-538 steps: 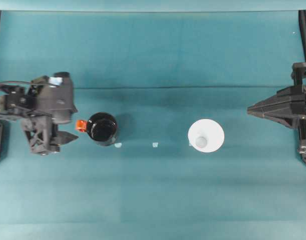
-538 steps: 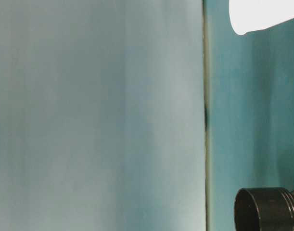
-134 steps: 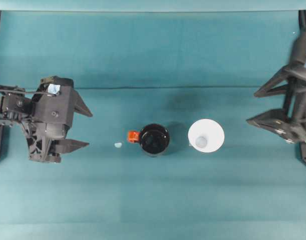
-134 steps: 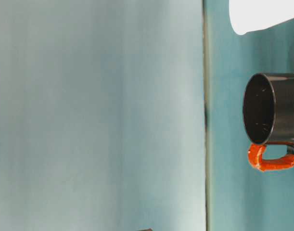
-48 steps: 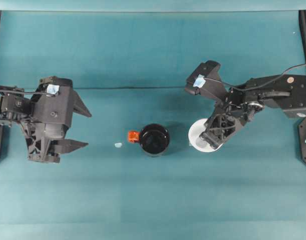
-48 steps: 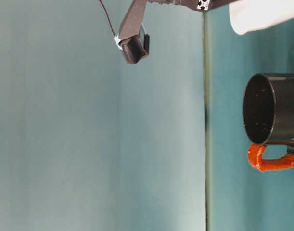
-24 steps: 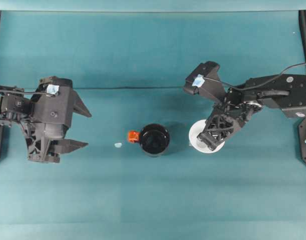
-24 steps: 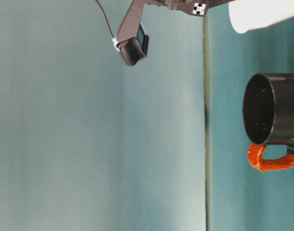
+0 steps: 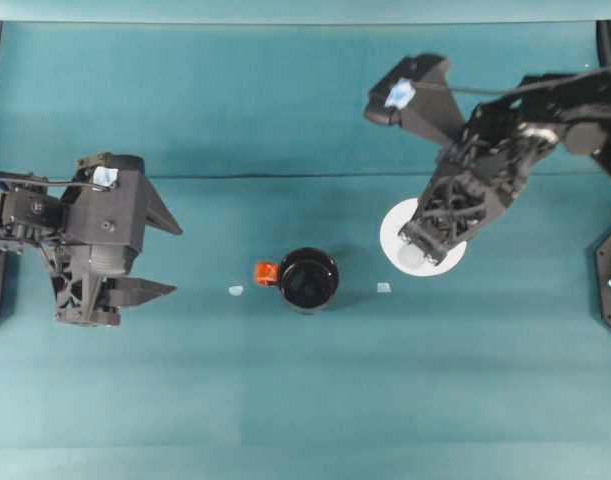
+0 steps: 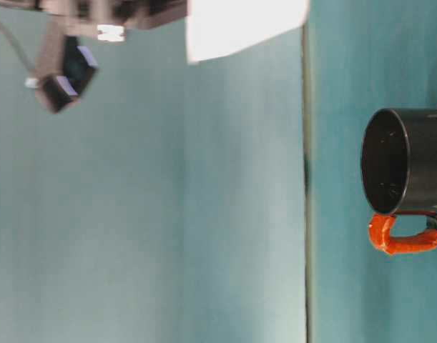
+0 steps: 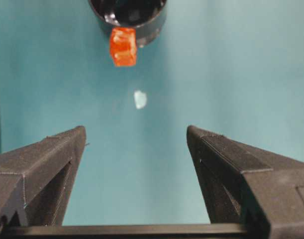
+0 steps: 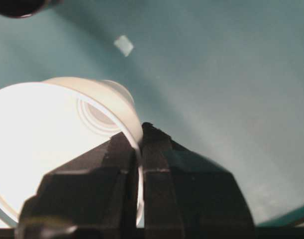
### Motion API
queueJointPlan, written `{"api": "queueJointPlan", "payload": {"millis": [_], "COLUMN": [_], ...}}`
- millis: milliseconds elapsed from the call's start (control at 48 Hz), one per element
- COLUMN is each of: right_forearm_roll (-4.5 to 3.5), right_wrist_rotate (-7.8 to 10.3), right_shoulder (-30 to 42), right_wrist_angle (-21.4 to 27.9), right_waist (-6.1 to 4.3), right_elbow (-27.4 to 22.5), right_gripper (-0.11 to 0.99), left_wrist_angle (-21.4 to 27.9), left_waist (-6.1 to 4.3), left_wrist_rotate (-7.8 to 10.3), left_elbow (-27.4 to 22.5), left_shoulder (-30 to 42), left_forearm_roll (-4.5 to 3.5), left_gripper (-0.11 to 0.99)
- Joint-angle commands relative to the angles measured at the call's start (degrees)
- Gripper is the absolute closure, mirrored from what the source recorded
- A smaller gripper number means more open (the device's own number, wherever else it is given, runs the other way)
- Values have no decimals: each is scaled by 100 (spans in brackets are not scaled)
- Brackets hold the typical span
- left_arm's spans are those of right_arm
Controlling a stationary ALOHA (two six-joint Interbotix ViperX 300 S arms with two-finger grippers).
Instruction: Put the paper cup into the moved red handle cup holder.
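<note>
Paper cup (image 9: 422, 235): white, thin-walled, tapered cone, mouth up, axis roughly upright; lifted clear of the teal worktop (image 9: 305, 400), rim wall clamped by right pincer (image 12: 140, 130). Red handle cup holder (image 9: 309, 279): glossy black cylinder, upright at worktop centre, orange-red tab toward left pincer (image 9: 150, 255), whose fingers stand wide apart, holding nothing.

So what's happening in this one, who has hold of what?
The right end effector is pinched shut on the rim of the white paper cup and holds it in the air, clear of the table. The black cup holder with the red handle stands empty near the table's middle. The left end effector is open with nothing in it, facing the holder's handle from a distance.
</note>
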Motion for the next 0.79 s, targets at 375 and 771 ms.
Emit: {"api": "queueJointPlan", "payload": {"millis": [375, 771], "right_forearm_roll": [-123, -246], "right_wrist_rotate": [-404, -712], "right_shoulder": [642, 1758], "right_wrist_angle": [-1028, -1301], "right_waist": [202, 501], "right_elbow": [-747, -1143], "right_gripper": [98, 98], "left_wrist_angle": [-26, -26], "left_waist": [-18, -18], "left_wrist_rotate": [0, 0], "left_elbow": [-70, -70], "left_shoulder": [-44, -35], "left_forearm_roll": [9, 9], "left_gripper": [-1, -1]}}
